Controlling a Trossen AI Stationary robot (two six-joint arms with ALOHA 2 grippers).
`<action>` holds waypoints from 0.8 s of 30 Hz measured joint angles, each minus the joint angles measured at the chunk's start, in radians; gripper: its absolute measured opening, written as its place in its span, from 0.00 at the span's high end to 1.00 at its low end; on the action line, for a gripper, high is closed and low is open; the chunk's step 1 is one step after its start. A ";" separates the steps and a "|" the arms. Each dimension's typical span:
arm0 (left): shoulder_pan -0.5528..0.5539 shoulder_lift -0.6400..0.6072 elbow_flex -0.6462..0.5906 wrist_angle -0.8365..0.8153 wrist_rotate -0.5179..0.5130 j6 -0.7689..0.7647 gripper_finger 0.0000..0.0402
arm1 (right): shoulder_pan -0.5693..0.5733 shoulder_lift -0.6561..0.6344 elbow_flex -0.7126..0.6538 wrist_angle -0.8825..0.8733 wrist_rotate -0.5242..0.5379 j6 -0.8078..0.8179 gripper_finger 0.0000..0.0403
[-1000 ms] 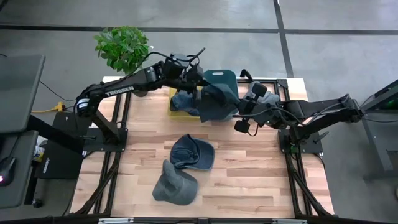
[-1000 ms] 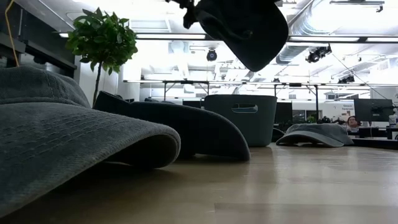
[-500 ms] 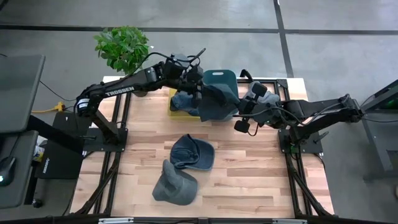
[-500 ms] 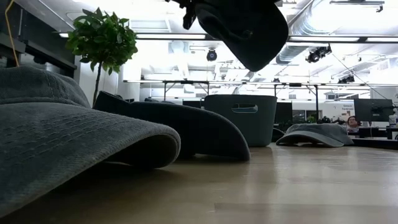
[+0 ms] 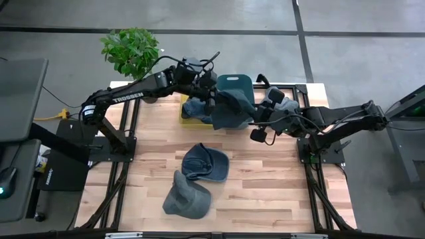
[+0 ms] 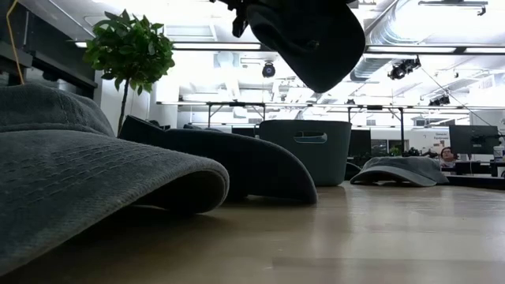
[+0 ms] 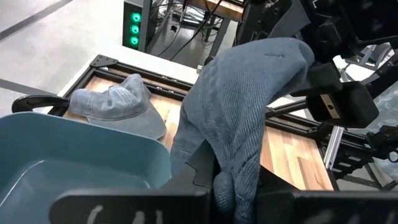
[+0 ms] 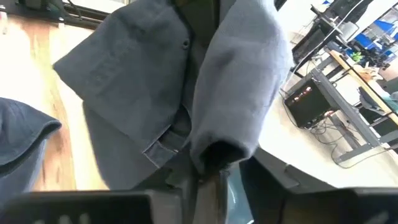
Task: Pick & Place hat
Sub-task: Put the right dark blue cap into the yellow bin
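High view showed both the left gripper (image 5: 211, 98) and the right gripper (image 5: 255, 114) pinching one grey-blue hat (image 5: 229, 109) aloft, hanging just at 6 o'clock of the teal bin (image 5: 234, 82), nearer the left arm.

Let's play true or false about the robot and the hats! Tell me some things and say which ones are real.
1. A hat hangs in the air, held between the left gripper and the right gripper. True.
2. The teal bin is at the table's front edge. False: it sits at the back, by the held hat.
3. Two more hats, and, lie on the wooden table. True.
4. The green plant stands inside the bin. False: it stands off the table's back left corner.
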 joint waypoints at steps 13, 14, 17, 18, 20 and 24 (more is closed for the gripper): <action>0.000 0.000 0.000 -0.018 -0.008 0.001 1.00 | 0.003 -0.047 0.000 0.014 -0.025 0.094 0.60; 0.000 0.000 -0.001 -0.021 -0.009 0.004 1.00 | 0.003 -0.057 0.000 0.015 -0.030 0.104 0.60; 0.001 -0.001 0.000 -0.048 -0.022 0.024 1.00 | 0.003 -0.092 0.000 0.015 -0.043 0.150 0.60; 0.000 -0.001 0.000 -0.062 -0.028 0.032 1.00 | 0.003 -0.107 0.000 0.015 -0.046 0.168 0.60; 0.000 -0.001 -0.001 -0.093 -0.036 0.050 1.00 | 0.003 -0.134 0.000 0.015 -0.065 0.202 0.60; 0.000 -0.002 -0.001 -0.156 -0.082 0.096 1.00 | 0.003 -0.186 0.000 0.014 -0.129 0.258 0.60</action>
